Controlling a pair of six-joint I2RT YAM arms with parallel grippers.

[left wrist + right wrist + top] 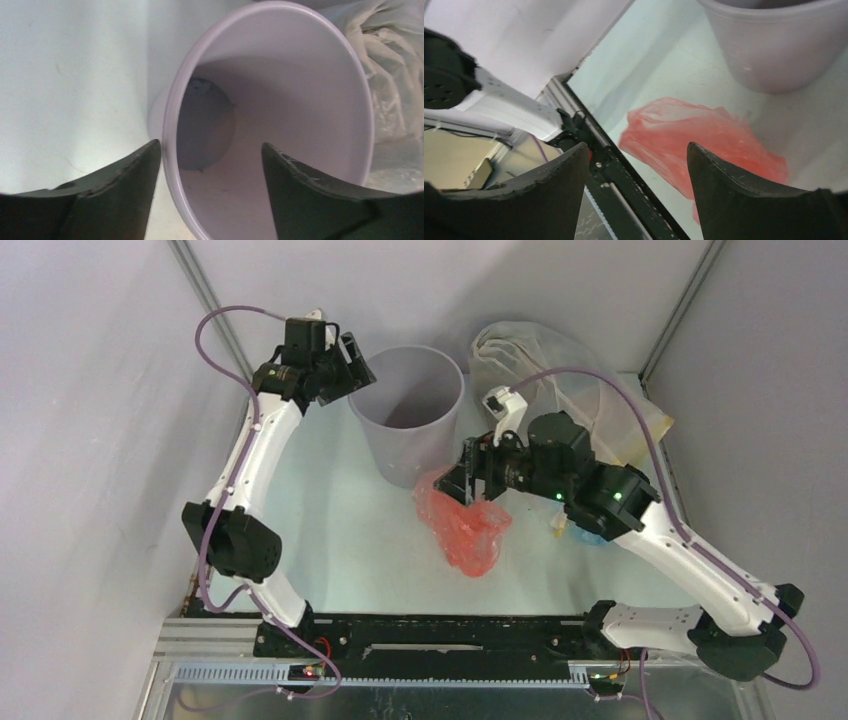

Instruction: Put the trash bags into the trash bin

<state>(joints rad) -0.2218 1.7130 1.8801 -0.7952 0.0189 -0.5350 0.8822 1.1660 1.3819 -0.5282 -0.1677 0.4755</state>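
The red bag (466, 527) lies crumpled on the pale table (340, 530), outside the bin (408, 410) and just beside its base on the side nearer the arms; the right wrist view shows a narrow strip of bare table between bag and bin. The bin stands upright toward the back of the table, its mouth open and only its dark bottom showing inside. The right claw (636, 146) hangs over the bag's upper end with its two fingers spread wide and nothing pinched between them; whether a fingertip touches the plastic cannot be told. The left claw (210, 146) sits at the bin's left rim, also spread wide and gripping nothing. In its own wrist view the rim runs up between the two fingers, one outside the wall and one over the opening. Whether either finger touches the wall cannot be told. A clear stuffed bag (528, 358) rests behind the right arm, just beside the bin on its right
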